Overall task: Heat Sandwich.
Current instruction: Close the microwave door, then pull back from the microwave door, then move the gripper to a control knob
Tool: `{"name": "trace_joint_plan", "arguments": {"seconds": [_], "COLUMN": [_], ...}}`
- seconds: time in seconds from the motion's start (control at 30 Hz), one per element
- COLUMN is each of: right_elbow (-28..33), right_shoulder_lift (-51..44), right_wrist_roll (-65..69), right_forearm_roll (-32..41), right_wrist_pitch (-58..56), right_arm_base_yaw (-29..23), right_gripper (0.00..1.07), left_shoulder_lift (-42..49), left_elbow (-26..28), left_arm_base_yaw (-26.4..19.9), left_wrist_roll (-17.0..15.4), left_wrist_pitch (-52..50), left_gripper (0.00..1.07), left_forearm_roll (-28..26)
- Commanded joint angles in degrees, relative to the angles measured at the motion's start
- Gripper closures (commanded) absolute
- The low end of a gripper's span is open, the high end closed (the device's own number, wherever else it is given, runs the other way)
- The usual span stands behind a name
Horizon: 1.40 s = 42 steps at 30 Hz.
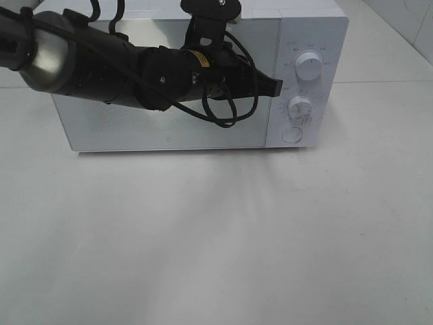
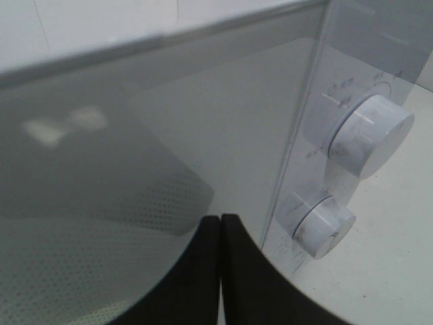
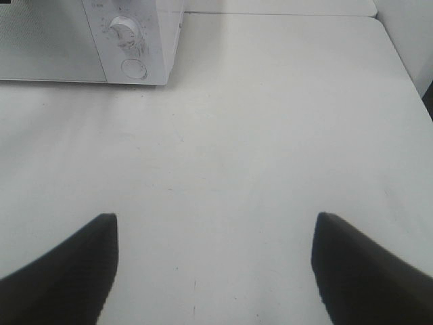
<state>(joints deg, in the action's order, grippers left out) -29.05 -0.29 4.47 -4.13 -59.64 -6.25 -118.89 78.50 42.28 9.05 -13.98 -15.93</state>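
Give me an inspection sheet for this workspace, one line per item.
Surface: white table, bare in front of the microwave.
Job's things: sandwich not seen; white microwave, door closed, with two knobs and a round button on its right panel.
Clutter: nothing seen.
Grippers: left gripper shut, empty, at the door's edge beside the panel; right gripper open, empty, over the table.
Cables: black cable loops off the left arm in front of the door.
Surroundings: pale tiled wall behind.

Microwave door (image 2: pixel 101 223) glossy and mirror-like over a fine perforated screen, control panel (image 1: pixel 328 40) and knobs (image 2: pixel 371 135) smooth white plastic with slight sheen, table (image 1: pixel 216 244) matt white, left arm shell (image 1: pixel 61 57) satin black.
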Motion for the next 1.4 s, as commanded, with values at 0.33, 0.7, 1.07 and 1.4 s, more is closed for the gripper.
{"name": "trace_joint_plan", "arguments": {"seconds": [0.33, 0.7, 1.07, 1.4], "right_elbow": [0.1, 0.1, 0.1, 0.1], "right_shoulder_lift": [-1.5, -1.5, -1.5, -1.5], "right_wrist_roll": [0.0, 0.0, 0.1, 0.0], "right_forearm_roll": [0.1, 0.1, 0.0, 0.0], "right_wrist_pitch": [0.3, 0.3, 0.3, 0.3], "right_arm_base_yaw": [0.4, 0.4, 0.4, 0.4], "right_gripper": [0.31, 0.31, 0.31, 0.31], "left_shoulder_lift": [5.6, 16.0, 22.2, 25.8], "left_elbow": [-2.0, -15.9, -17.9, -17.7], "left_arm_base_yaw": [0.9, 1.4, 1.3, 1.3], "left_wrist_roll": [-0.1, -0.6, -1.0, -2.3], "left_wrist_pitch": [4.6, 6.9, 22.5, 43.3], "left_gripper": [1.06, 1.06, 0.12, 0.07], "left_forearm_roll": [-1.7, -1.7, -0.9, 8.1]}}
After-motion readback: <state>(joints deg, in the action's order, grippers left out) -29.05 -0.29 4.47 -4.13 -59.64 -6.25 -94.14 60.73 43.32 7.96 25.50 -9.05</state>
